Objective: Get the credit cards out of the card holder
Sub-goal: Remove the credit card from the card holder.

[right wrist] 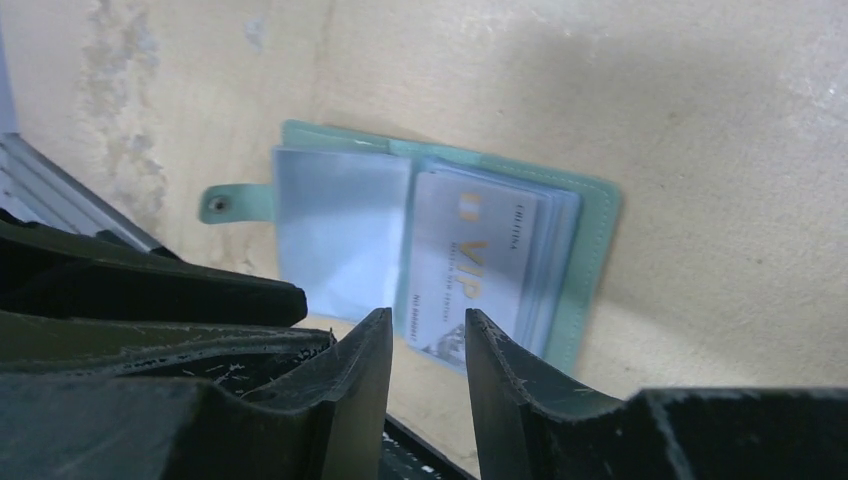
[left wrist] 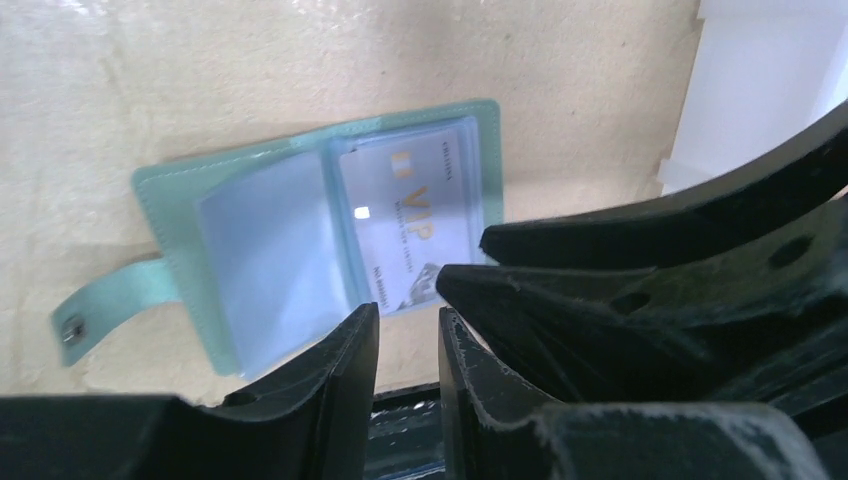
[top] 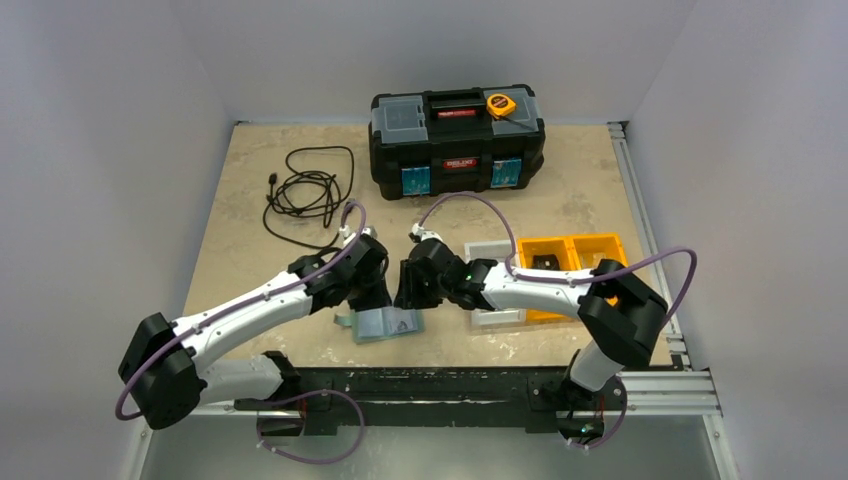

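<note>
The teal card holder (top: 388,326) lies open and flat near the table's front edge, with its tab (left wrist: 100,305) out to one side. One pale blue pocket holds a credit card (left wrist: 405,225) with gold "VIP" lettering, which looks pale through the sleeve and also shows in the right wrist view (right wrist: 470,265). The other pocket (right wrist: 340,225) looks empty. No black or tan-orange card shows. My left gripper (left wrist: 408,312) and right gripper (right wrist: 428,315) hover side by side just above the holder's far edge. Both have their jaws a narrow gap apart with nothing between them. Both also show in the top view, left (top: 368,292) and right (top: 412,290).
A black toolbox (top: 457,140) with a yellow tape measure (top: 500,104) on it stands at the back. A coiled black cable (top: 305,190) lies at the back left. A white bin (top: 495,255) and an orange bin (top: 570,258) sit to the right, under my right arm.
</note>
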You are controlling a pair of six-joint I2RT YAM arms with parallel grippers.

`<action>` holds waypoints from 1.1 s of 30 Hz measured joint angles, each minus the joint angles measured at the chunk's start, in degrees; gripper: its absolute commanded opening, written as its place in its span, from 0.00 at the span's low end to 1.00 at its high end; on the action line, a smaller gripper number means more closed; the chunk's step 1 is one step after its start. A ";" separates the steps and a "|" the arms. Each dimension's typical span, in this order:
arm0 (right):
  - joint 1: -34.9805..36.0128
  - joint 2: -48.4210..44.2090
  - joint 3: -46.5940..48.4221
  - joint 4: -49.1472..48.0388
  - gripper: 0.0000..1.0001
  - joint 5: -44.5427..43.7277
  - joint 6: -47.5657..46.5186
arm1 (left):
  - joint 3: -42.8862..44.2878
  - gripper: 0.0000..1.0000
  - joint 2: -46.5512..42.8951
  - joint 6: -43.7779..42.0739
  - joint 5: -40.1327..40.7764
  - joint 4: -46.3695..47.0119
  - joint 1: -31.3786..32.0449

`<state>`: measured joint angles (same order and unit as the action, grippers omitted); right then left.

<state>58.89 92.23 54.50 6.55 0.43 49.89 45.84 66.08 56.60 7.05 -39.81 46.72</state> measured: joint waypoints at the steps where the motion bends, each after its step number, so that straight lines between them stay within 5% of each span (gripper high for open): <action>1: -0.04 0.17 -0.37 0.09 0.32 -0.13 -0.04 | -0.09 0.26 0.90 0.07 -0.79 0.85 -0.33; 15: 0.26 3.45 -0.44 4.04 0.22 -5.18 -3.61 | -13.22 0.18 5.92 2.86 -13.09 19.23 -9.79; 33: 0.22 5.66 0.87 5.09 0.05 -6.23 -5.05 | -20.52 0.15 7.02 5.46 -20.39 32.61 -13.49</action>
<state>59.11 97.89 55.37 11.64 -5.80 44.84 25.32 73.10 62.06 -13.34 -7.20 33.23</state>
